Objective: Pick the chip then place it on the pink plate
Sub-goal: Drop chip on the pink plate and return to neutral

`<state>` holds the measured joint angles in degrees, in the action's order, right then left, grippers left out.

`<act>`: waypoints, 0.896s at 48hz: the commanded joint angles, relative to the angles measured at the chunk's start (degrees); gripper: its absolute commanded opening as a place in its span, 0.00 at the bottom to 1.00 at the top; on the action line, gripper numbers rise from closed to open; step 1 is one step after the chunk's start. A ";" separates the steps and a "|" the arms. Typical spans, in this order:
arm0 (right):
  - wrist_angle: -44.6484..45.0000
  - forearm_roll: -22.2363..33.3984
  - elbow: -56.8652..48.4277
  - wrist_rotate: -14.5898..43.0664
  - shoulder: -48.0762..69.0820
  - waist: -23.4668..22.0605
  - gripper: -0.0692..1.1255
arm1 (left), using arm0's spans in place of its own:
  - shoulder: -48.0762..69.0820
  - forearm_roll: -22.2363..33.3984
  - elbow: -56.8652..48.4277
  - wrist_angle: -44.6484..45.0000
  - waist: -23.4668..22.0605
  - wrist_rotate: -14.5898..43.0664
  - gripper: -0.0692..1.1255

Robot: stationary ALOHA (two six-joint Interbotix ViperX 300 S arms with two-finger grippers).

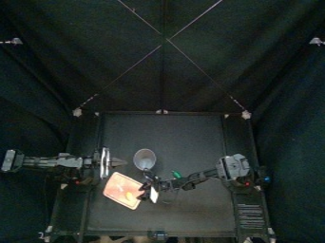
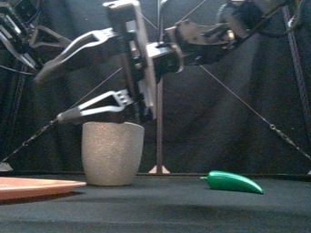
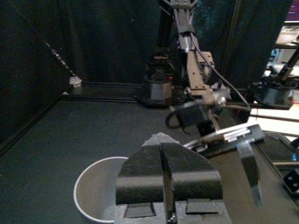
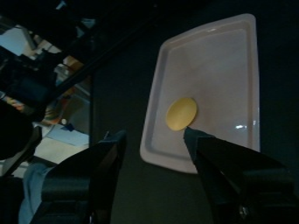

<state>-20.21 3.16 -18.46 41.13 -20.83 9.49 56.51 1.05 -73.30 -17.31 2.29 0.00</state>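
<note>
With the chip (image 4: 181, 113) laid mid-frame on the pink plate (image 4: 222, 61), the wide-spread right gripper (image 4: 155, 136) should be raised straight clear.

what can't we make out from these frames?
- Chip: front view, the tray lies edge-on and is cut off by the picture's edge.
- Cup, inside: front view shows only its wall; left wrist view, the left gripper covers part of it.

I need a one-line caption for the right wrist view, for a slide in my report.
The open right gripper hovers over the pink plate, on which the chip lies.
</note>
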 commanded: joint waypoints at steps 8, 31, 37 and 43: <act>-15.73 5.27 -16.35 -0.18 14.33 -0.44 0.81 | -0.09 -0.09 1.05 -0.18 0.18 0.18 0.10; -19.60 8.09 -36.65 -7.21 33.93 -14.15 0.81 | -0.09 -0.53 0.26 -0.18 0.26 0.26 0.10; -19.51 11.43 -39.90 -12.48 40.17 -18.46 0.81 | -0.09 -0.79 0.26 -0.18 0.18 0.26 0.10; -19.60 13.71 -41.84 -17.93 45.00 -20.04 0.81 | -0.09 -1.23 0.44 -0.35 0.18 0.26 0.10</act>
<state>-39.20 15.82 -60.12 25.40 20.83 -9.93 56.60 0.26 -73.83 -17.23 2.46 0.18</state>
